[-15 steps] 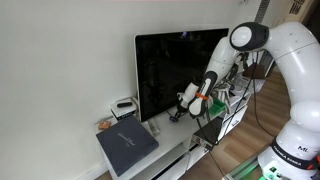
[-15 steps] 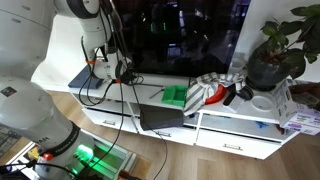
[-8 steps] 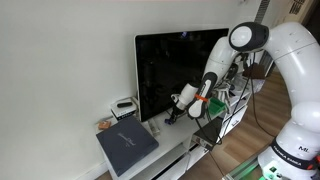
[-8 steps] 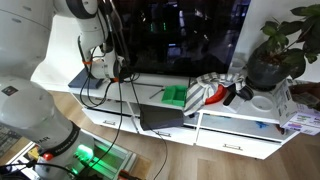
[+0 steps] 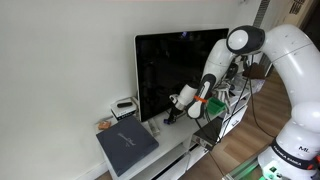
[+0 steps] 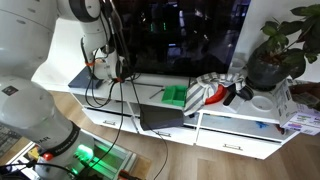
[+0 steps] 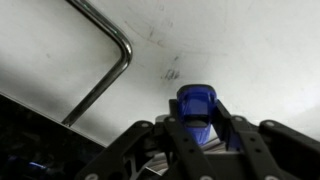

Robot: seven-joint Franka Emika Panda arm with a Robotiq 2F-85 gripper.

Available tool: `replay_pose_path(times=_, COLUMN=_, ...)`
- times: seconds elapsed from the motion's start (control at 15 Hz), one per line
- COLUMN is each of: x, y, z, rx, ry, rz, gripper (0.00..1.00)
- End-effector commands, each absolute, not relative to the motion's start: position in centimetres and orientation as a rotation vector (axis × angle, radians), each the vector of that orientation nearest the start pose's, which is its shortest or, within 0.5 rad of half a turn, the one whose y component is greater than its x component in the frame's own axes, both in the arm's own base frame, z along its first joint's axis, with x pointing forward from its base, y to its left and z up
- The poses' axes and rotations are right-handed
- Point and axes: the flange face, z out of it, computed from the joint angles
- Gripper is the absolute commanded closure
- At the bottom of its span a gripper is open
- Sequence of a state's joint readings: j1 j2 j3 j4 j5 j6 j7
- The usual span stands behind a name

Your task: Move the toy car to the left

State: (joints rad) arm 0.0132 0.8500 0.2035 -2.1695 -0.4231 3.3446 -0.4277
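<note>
In the wrist view the toy car [image 7: 196, 101] is small and dark blue, and it sits between my two black fingers. My gripper [image 7: 196, 118] is shut on it, over the white cabinet top [image 7: 250, 45]. In an exterior view my gripper [image 5: 172, 113] hangs low in front of the TV [image 5: 170, 65], near its lower edge. In an exterior view my gripper [image 6: 118, 68] is at the left end of the cabinet. The car is a small blue shape in one exterior view and hidden in the other.
A flat dark grey slab [image 5: 127, 143] lies on the cabinet, also seen in an exterior view [image 6: 160, 118]. A green boxy object [image 6: 176, 95], a cloth [image 6: 212, 88] and a potted plant [image 6: 275, 50] stand further along. A metal TV foot [image 7: 112, 62] curves close by.
My gripper has shifted a little along the cabinet toward the grey slab, with the toy car still held in it.
</note>
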Motion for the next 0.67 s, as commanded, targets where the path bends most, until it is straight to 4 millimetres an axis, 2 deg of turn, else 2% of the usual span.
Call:
replay_pose_path(times=0.0, x=51.65, y=16.25, z=4.14, rx=-2.597, ry=-1.467, rz=-0.591, gripper=0.89)
replay_pose_path(times=0.13, x=51.63, y=16.12, z=3.95, rx=-2.597, ry=-1.473, rz=-0.585, gripper=0.89)
replay_pose_path(times=0.27, x=51.52, y=16.01, z=3.77, rx=-2.599, ry=-1.472, rz=-0.575, gripper=0.67)
replay_pose_path(times=0.4, x=51.27, y=15.98, z=3.71, rx=-2.598, ry=-1.469, rz=-0.567, gripper=0.39)
replay_pose_path(times=0.6, x=51.13, y=15.95, z=3.88, rx=-2.600, ry=-1.463, rz=-0.570, gripper=0.27)
